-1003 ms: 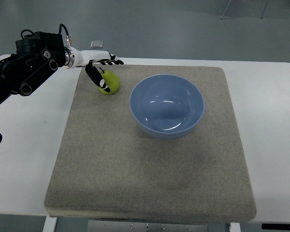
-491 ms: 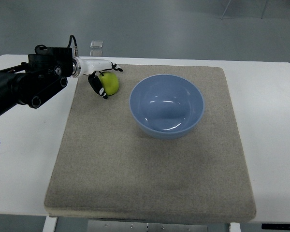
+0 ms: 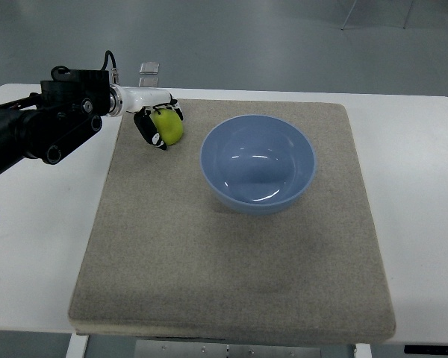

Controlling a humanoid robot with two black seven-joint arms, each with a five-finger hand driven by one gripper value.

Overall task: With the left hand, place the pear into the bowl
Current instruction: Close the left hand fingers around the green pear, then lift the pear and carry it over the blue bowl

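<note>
Grasp stage of the pick. Left hand [image 3: 155, 123], entering from the left edge, is wrapping its dark fingers [image 3: 143, 127] around the yellow-green pear [image 3: 169, 126], which is sitting at the far-left corner of the grey mat [image 3: 231, 268]. The fingers are curling onto the fruit; whether it is already clear of the mat cannot be told. The blue bowl [image 3: 258, 162] is standing empty just to the right. The next move probably calls for a lift and a short rightward carry over the bowl's rim.
</note>
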